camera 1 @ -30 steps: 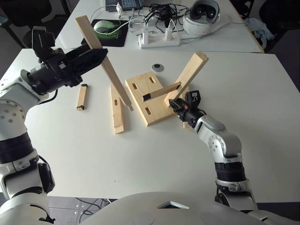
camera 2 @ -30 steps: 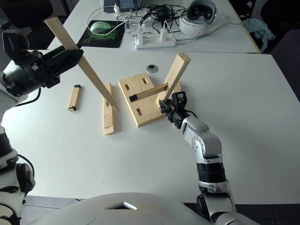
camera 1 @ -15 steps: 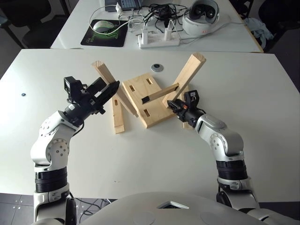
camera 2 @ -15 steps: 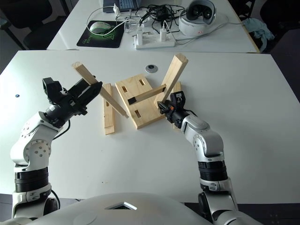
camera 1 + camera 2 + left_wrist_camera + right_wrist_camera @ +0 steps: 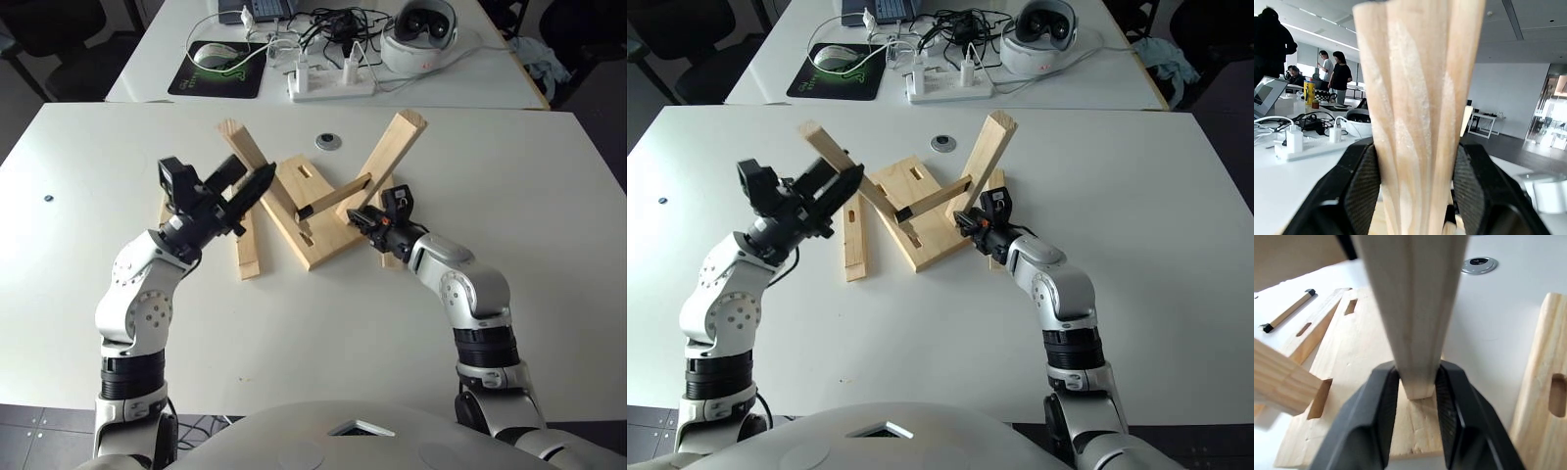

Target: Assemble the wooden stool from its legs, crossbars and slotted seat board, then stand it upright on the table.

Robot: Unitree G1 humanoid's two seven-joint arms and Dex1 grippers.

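Here the left claw [image 5: 247,182] squeezes a tilted leg [image 5: 284,208] whose low end hovers over the seat board [image 5: 325,245] in the middle of the tabletop [image 5: 549,245]. The right claw [image 5: 369,218] grips the bottom of a second leg [image 5: 397,152] at the board's right corner.

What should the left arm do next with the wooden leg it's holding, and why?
Probably bring the long wooden leg in the left gripper across to join the crossbar on the second leg. It leans, its lower end over the flat slotted wooden seat board; it isn't seated yet. The right gripper holds the second leg.
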